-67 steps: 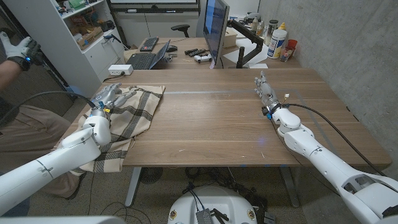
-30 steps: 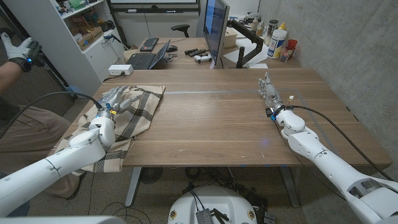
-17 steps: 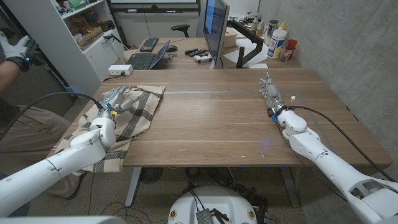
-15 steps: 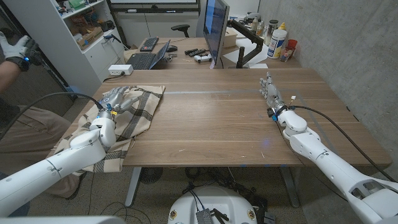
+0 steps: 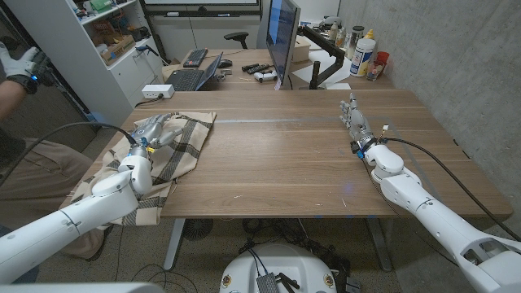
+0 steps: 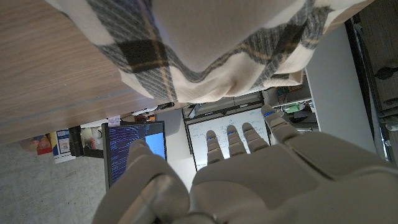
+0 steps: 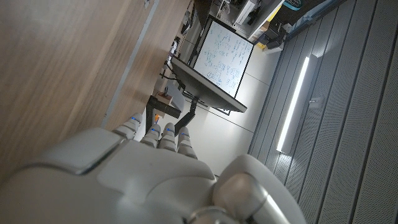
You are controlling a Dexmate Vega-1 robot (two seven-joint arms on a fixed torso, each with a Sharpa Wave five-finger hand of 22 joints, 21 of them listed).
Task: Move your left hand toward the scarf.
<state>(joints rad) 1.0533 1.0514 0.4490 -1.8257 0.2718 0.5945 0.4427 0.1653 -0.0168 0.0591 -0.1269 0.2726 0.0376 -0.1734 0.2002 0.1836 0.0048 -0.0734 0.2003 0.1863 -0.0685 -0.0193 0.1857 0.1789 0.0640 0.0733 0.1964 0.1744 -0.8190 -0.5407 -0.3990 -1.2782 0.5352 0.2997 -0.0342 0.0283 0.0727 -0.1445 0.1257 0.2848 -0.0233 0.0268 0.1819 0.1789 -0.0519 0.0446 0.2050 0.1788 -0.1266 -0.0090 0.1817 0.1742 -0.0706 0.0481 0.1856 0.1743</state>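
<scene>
Plaid scarf (image 5: 167,150) directly under left hand (image 5: 157,128) (fingers spread).

The scarf (image 5: 175,146) is soft woven cloth, cream with dark plaid stripes, matt and creased. The table (image 5: 293,155) is smooth wood-grain with a low sheen. Both arms' shells look like glossy white plastic.

Grey concrete wall (image 5: 456,57) on one side — white shelving (image 5: 77,49) opposite, a cluttered desk (image 5: 244,69) behind.
</scene>
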